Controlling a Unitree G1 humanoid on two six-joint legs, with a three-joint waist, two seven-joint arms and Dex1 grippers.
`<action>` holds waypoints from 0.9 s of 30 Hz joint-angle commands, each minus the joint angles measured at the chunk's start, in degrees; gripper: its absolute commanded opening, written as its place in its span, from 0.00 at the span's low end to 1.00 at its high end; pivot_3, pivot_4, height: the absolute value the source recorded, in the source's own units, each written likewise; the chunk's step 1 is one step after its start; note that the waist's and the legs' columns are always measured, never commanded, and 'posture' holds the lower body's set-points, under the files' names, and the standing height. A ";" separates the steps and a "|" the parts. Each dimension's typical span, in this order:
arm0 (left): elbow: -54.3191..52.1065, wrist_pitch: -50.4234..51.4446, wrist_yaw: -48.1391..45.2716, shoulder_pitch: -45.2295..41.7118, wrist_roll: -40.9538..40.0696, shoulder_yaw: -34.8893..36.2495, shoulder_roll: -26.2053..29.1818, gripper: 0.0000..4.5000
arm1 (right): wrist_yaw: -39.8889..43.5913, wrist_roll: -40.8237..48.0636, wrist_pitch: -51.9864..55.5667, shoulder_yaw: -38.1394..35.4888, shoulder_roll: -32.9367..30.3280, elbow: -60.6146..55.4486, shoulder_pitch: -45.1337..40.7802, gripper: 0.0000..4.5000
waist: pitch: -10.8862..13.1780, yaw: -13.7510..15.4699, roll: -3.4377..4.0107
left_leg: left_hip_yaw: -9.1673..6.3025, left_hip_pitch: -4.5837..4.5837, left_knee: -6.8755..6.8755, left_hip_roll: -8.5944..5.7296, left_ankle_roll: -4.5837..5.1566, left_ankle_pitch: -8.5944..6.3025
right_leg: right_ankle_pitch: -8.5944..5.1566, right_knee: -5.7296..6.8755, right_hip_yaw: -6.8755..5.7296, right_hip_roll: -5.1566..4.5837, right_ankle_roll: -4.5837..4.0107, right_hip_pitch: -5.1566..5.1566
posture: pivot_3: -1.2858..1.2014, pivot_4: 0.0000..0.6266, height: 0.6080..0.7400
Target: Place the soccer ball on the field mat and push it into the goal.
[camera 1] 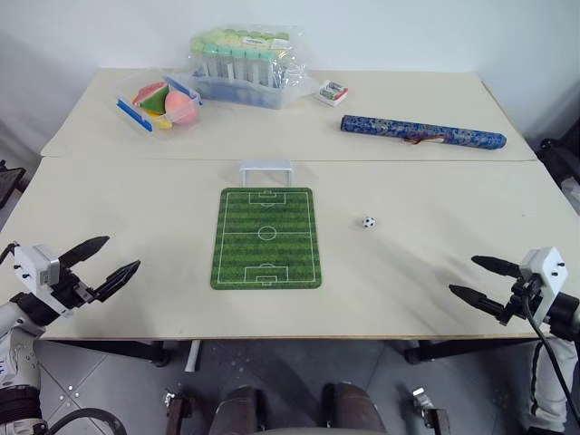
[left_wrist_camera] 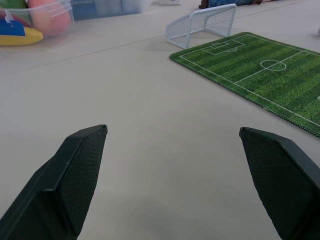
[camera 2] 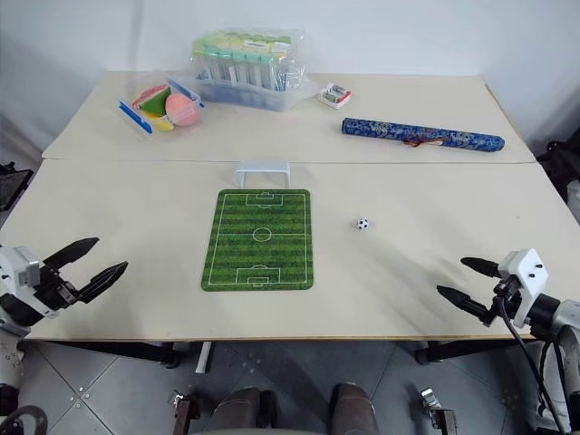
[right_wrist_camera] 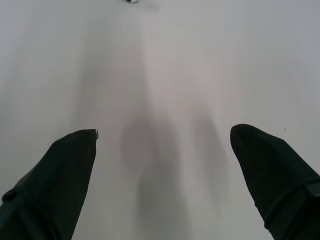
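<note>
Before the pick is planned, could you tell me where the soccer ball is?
In the head views, the soccer ball lies on the table, just right of the mat, untouched.

Soccer ball [right_wrist_camera: 131, 1] cut by frame edge; tube rack [camera 1: 243, 56] labels too small.

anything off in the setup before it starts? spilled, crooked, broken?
Nothing damaged or spilled. The soccer ball sits on the bare table, to the right of the field mat, not on it. The goal stands upright at the mat's far edge. Both grippers, left and right, are open and empty.
</note>
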 commanded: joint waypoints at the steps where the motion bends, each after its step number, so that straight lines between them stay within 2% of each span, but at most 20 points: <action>1: -1.25 0.95 -0.39 -0.52 -1.24 0.81 1.52 1.00 | -0.11 1.18 0.46 -1.27 -0.15 -1.71 -0.45 0.99 | 0.00 0.02 0.00 | 0.00 0.00 0.00 0.00 0.00 0.00 | 0.00 0.00 0.00 0.00 0.00 0.00 | 0.52 0.24 1.00; 9: -5.45 7.87 3.19 -0.89 -3.33 1.79 1.17 1.00 | -1.25 1.71 5.12 -1.75 -1.70 -5.40 -2.75 0.99 | 0.00 -0.01 0.00 | -0.01 0.00 0.02 0.00 0.00 0.00 | 0.00 0.03 0.01 0.00 0.00 0.00 | 0.52 0.24 1.00; 14: -7.73 9.58 3.01 -0.92 -3.24 0.93 1.04 1.00 | -2.27 0.05 13.83 1.41 -5.01 -10.29 -5.65 0.99 | 0.00 0.00 0.01 | -0.02 0.00 0.03 0.02 0.00 0.00 | 0.00 0.06 0.01 0.00 0.00 -0.01 | 0.52 0.24 1.00; 17: -9.30 9.05 -1.60 -1.88 -4.77 -0.62 0.15 1.00 | -1.29 -0.25 18.86 7.48 -5.59 -14.47 -13.36 0.99 | 0.01 -0.24 0.02 | -0.01 0.00 0.05 0.03 0.00 0.00 | 0.00 0.07 0.01 0.01 0.00 -0.01 | 0.52 0.24 1.00; 20: -9.28 7.19 -5.01 -3.29 -5.50 -1.80 -1.21 1.00 | 0.34 -1.41 22.52 13.44 -4.55 -12.82 -21.10 0.99 | 0.02 -0.18 0.04 | 0.05 0.01 0.11 0.04 -0.01 0.00 | 0.00 0.10 0.04 0.02 0.00 -0.04 | 0.52 0.24 1.00; 23: -8.52 5.17 -12.02 -5.44 -6.44 -4.63 -2.66 1.00 | 2.81 -5.79 19.53 21.20 0.15 -5.17 -30.83 0.99 | 0.00 -0.15 0.01 | 0.03 -0.01 0.11 0.03 -0.03 -0.01 | 0.00 0.11 -0.01 0.03 0.00 -0.05 | 0.52 0.24 1.00; 27: -7.73 4.80 -14.19 -7.92 -6.96 -5.60 -3.41 1.00 | 3.74 -11.08 14.00 25.87 5.08 8.24 -39.68 0.99 | 0.02 0.01 0.01 | -0.03 -0.12 0.14 -0.27 -0.02 -0.01 | 0.00 0.10 -0.11 0.02 0.00 -0.07 | 0.52 0.24 1.00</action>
